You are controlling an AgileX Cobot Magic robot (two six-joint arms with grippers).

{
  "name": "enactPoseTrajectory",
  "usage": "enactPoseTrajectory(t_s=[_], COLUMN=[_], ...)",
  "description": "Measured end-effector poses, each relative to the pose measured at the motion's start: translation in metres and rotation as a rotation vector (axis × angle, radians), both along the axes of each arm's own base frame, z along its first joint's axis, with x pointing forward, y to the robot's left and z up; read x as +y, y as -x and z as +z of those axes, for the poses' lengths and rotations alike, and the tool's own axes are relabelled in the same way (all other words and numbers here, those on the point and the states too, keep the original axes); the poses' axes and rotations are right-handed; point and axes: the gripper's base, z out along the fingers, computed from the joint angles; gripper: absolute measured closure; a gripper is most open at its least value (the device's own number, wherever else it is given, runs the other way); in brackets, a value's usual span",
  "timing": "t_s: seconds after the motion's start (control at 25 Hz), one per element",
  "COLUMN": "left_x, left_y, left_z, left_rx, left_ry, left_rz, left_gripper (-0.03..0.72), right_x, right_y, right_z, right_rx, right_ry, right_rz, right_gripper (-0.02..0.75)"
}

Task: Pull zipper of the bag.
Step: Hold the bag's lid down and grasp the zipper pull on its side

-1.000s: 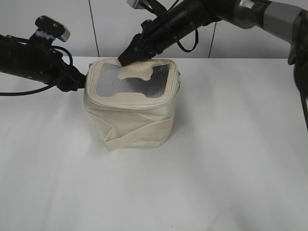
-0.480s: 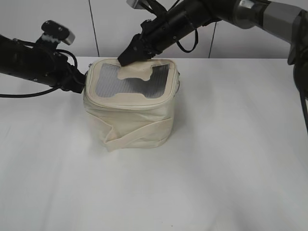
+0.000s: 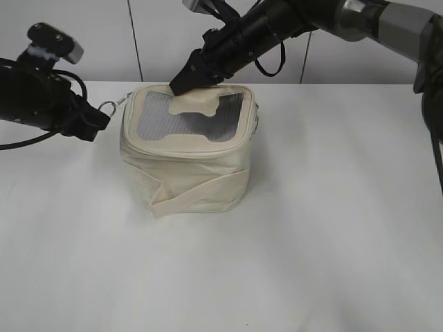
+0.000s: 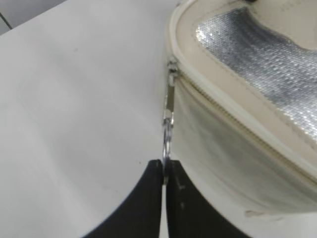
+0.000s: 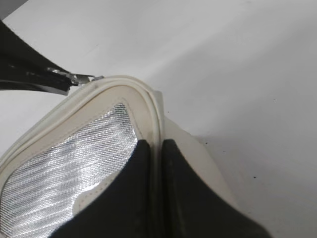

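A cream fabric bag (image 3: pixel 187 155) with a silver mesh lid stands on the white table. Its zipper runs along the lid's rim, and the metal slider with a ring pull (image 3: pixel 109 107) sticks out at the bag's left rear corner. My left gripper (image 3: pixel 97 119) is shut on the ring pull (image 4: pixel 167 144), which is stretched straight away from the bag (image 4: pixel 237 124). My right gripper (image 3: pixel 181 81) is shut on the lid's rim (image 5: pixel 151 116) at the bag's far edge and holds it. The slider also shows in the right wrist view (image 5: pixel 74 78).
The white table (image 3: pixel 332 228) stretches wide in front of and to the right of the bag. A pale panelled wall (image 3: pixel 152 34) stands behind the table. A cream strap (image 3: pixel 201 194) wraps the bag's front.
My left gripper has moved left, away from the bag, drawing the ring pull out taut. The right gripper and the bag have stayed in place.
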Motion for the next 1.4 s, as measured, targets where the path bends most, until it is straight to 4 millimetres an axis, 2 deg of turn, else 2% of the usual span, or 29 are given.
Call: enactPoseTrajectory(t_s=[0.4,0.64,0.8,0.88,0.96,1.0,1.12,1.16,1.2,1.4], left_x=[0.009,0.009,0.008,0.011,0.015,0.016,0.017,0.016,0.014,0.006], left_y=[0.045,0.083,0.095,0.092,0.088,0.085,0.071,0.064,0.056,0.019], left_z=[-0.002,-0.005,0.0,0.001,0.0,-0.001,-0.004,-0.005,-0.008,-0.01], left_rx=[0.045,0.137,0.146,0.123,0.09,0.078,0.071,0.071,0.073,0.048], left_ry=[0.008,0.067,0.094,0.086,0.059,0.042,0.034,0.038,0.038,0.049], left_rz=[0.037,0.003,-0.011,0.03,0.083,0.103,0.137,0.144,0.149,0.132], left_gripper=[0.68,0.686,0.686,0.682,0.636,0.578,0.33,0.266,0.234,0.237], right_x=[0.001,0.001,0.001,0.001,0.001,0.001,0.001,0.001,0.001,0.001], right_y=[0.002,0.001,0.001,0.001,0.001,0.001,0.0,0.0,0.0,0.0], right_z=[0.0,0.0,0.0,0.0,0.0,0.0,0.0,0.0,0.0,0.0], right_rx=[0.04,0.049,0.05,0.051,0.052,0.052,0.052,0.052,0.053,0.053], right_ry=[-0.004,-0.004,-0.005,-0.005,-0.005,-0.005,-0.005,-0.005,-0.005,-0.006], right_rz=[-0.014,-0.026,-0.036,-0.036,-0.037,-0.037,-0.04,-0.04,-0.04,-0.041], right_gripper=[0.693,0.693,0.693,0.693,0.693,0.693,0.693,0.693,0.693,0.693])
